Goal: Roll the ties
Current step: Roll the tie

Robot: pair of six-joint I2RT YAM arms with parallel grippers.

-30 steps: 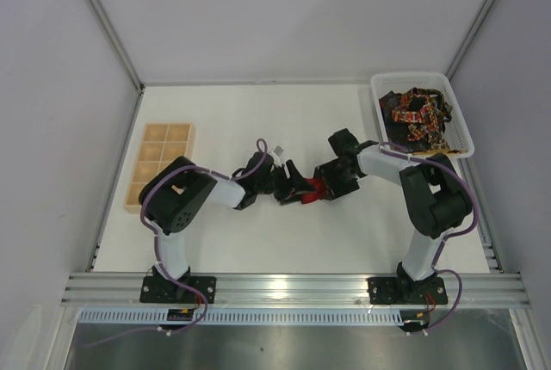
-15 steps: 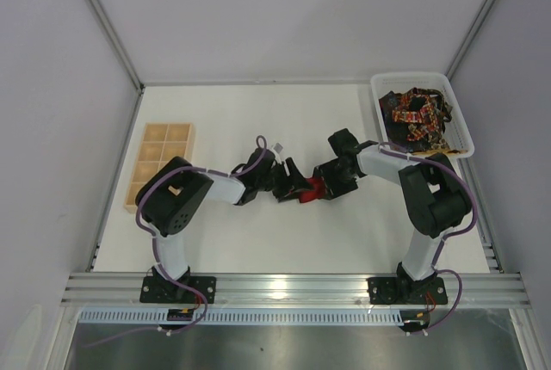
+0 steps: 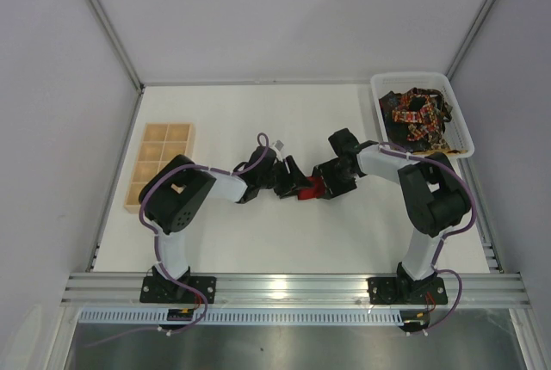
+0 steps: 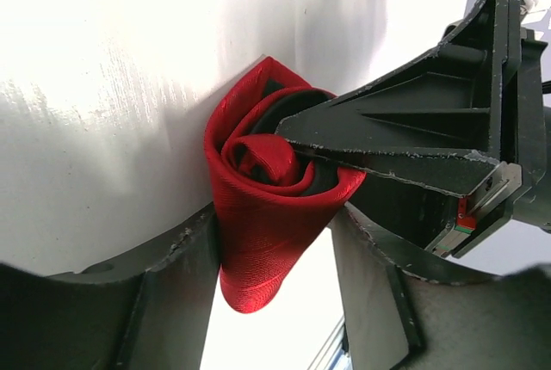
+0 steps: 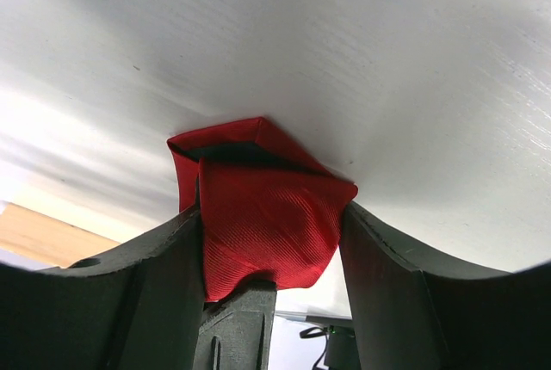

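A flat white surface (image 3: pixel 258 120) is closed in by plain pale grey walls (image 3: pixel 284 17) on the left, far and right sides. A ribbed aluminium rail (image 3: pixel 293 288) runs along its near edge, where both arm bases are bolted. By the left edge lies a shallow light wooden tray with square compartments (image 3: pixel 169 126); its near end is hidden behind the left arm.

Both arms reach in to meet near the middle of the surface, somewhat toward the near edge. The left gripper (image 4: pixel 275 232) points right. In the left wrist view its jaws stand partly apart, with a bright red fabric necktie (image 4: pixel 258 181) wound into a loose coil between them. The coil's sides rest against both fingers and its open spiral end shows a dark lining.

The right gripper (image 5: pixel 271 224) faces it from the other side, tip to tip. In the left wrist view one of its black fingers (image 4: pixel 387 129) reaches to the coil's centre. In the right wrist view the same coil is wedged between its jaws, which are likewise part open, with cloth touching both fingers. So each pair of jaws is closed on the necktie.

In the far right corner sits a white rectangular plastic basket (image 3: pixel 409 77) holding a tangle of dark patterned neckties in red, orange and yellow (image 3: pixel 413 116), well apart from the coil.
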